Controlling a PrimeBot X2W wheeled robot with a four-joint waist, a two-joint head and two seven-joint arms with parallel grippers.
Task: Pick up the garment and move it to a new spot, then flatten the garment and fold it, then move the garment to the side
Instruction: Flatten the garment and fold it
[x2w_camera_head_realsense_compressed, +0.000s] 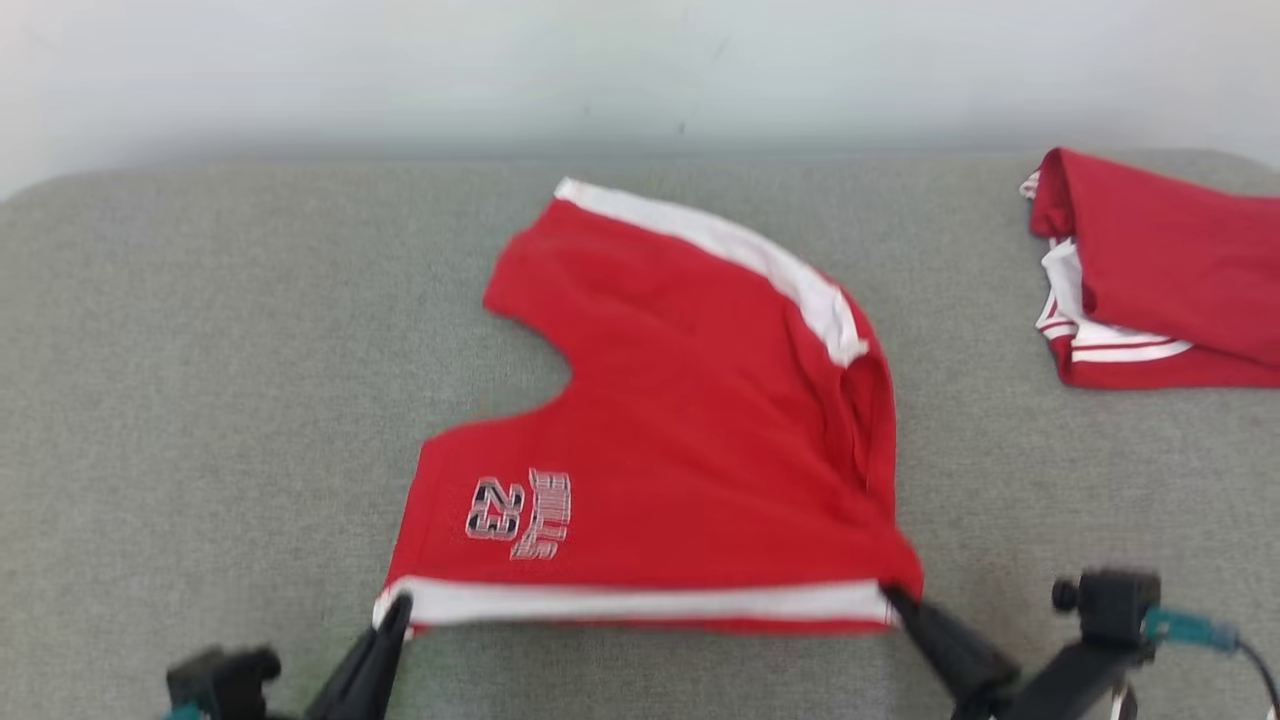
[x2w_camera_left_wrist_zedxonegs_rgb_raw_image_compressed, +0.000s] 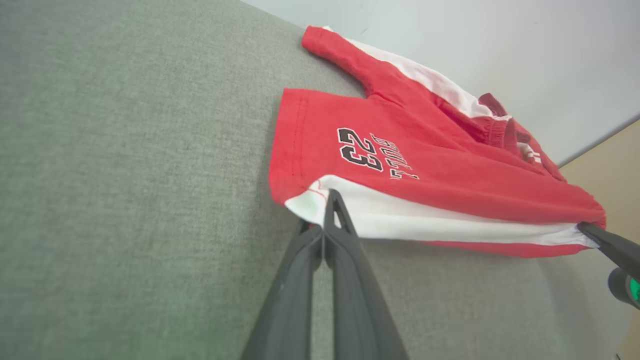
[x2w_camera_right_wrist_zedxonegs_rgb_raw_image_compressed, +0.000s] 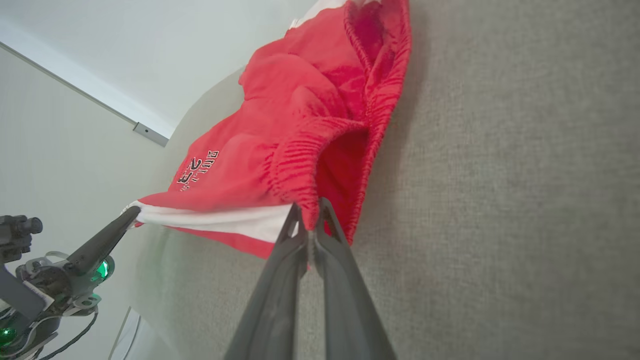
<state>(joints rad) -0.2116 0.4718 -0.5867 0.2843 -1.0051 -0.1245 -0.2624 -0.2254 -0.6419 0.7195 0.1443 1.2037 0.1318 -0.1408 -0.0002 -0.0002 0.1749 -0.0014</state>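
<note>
Both pairs of fingers are closed on the garment (x2w_camera_head_realsense_compressed: 680, 430), a pair of red shorts. The left fingers (x2w_camera_left_wrist_zedxonegs_rgb_raw_image_compressed: 334, 207) pinch the hem corner of the white side stripe (x2w_camera_head_realsense_compressed: 640, 602), and the right fingers (x2w_camera_right_wrist_zedxonegs_rgb_raw_image_compressed: 320, 235) pinch the waistband corner of the same stripe. The stripe runs taut between the two sets of tips and looks raised a little off the grey worktop (x2w_camera_head_realsense_compressed: 200, 400). Beyond the tips the rest of the shorts lies on the cloth surface, with the printed 23 (x2w_camera_head_realsense_compressed: 497, 508) just past the left fingers and the second leg (x2w_camera_head_realsense_compressed: 640, 270) angled away further out.

This reads as the flattening step, I think, with the fold to come. To do it well, draw both sets of tips back toward the robot together, low over the worktop and level with each other, so the far leg trails out smooth rather than lifting. Equal tension matters: a pull led by one side would skew the stripe. Just past the right fingers the elastic waistband (x2w_camera_right_wrist_zedxonegs_rgb_raw_image_compressed: 370, 100) gapes and bunches, and I cannot tell whether both layers are caught there, so a slow pull is safer. A second red garment (x2w_camera_head_realsense_compressed: 1160, 270) lies well off beyond and outboard of the right fingers, and the drag should stay away from it
</note>
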